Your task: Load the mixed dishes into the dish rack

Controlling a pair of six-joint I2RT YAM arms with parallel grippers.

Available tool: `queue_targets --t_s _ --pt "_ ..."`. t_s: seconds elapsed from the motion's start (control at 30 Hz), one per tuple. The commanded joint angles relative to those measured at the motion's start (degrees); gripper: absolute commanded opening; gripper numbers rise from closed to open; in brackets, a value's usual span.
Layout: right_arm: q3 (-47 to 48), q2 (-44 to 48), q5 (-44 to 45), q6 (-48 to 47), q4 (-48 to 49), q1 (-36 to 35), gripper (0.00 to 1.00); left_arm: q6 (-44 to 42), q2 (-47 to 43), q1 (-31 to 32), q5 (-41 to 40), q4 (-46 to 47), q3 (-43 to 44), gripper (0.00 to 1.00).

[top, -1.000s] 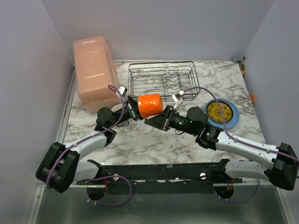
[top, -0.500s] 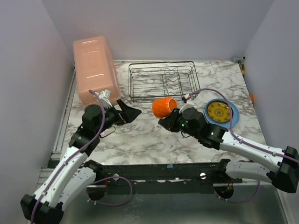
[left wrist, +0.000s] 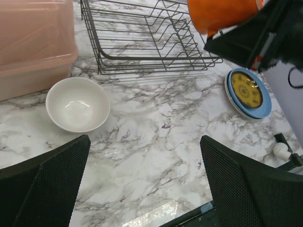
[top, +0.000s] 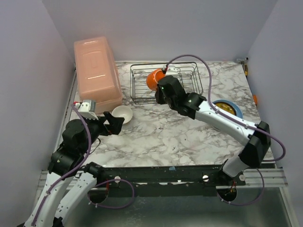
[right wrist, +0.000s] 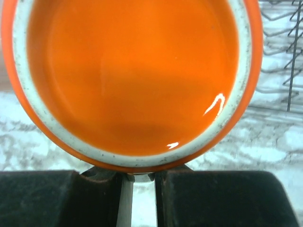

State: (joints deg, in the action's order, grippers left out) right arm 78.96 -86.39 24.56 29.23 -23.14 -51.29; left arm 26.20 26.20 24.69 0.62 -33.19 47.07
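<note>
Over the left half of the dish rack (top: 164, 64) you now have the orange mug (top: 154, 78), held up on its side by the right pincer (top: 159, 84). A second ago that mug was held high in front of the rack, over the middle of the bench (top: 165, 137), with both pincers meeting on it. Since then your right arm has swung it back and slightly down, and the right pincer is pinching the mug near its rim. The wrist view is too close to say exactly which part it grips.

Your left arm has let go and drawn back to the near left. The left pincer (top: 112, 126) is spread wide, holds nothing, and hangs just beside the white bowl (top: 122, 113). That bowl was hidden behind the arm before and now sits in plain sight, upright on the bench near the pink box (top: 94, 71).

Count as it stands: one mug, one bowl, one rack and one box. You also have two plates, the yellow plate (left wrist: 246, 90) lying on the blue plate (left wrist: 265, 101) at the right. A pale edge beneath them may be a third plate.
</note>
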Motion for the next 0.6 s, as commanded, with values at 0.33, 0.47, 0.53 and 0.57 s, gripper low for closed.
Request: queue_targets --t_s 0.33,0.47,0.53,0.57 --pt "34.12 -33.22 2.69 -11.99 -8.31 8.83 0.0 -6.5 -10.14 -0.34 -5.67 -7.84 -1.48 0.99" --pt "40.92 -39.6 0.64 -13.02 -9.61 10.7 0.0 -6.54 -10.66 -0.34 -6.05 -7.33 -2.21 0.99" --pt "44.58 -42.92 -0.4 -13.31 -10.72 11.58 0.0 -6.51 -11.01 -0.34 -5.65 -6.94 -2.5 0.99" --pt "46.07 -44.78 -0.68 -13.59 -11.31 11.97 0.0 -6.51 -11.33 -0.34 -5.62 -6.89 -2.51 0.99"
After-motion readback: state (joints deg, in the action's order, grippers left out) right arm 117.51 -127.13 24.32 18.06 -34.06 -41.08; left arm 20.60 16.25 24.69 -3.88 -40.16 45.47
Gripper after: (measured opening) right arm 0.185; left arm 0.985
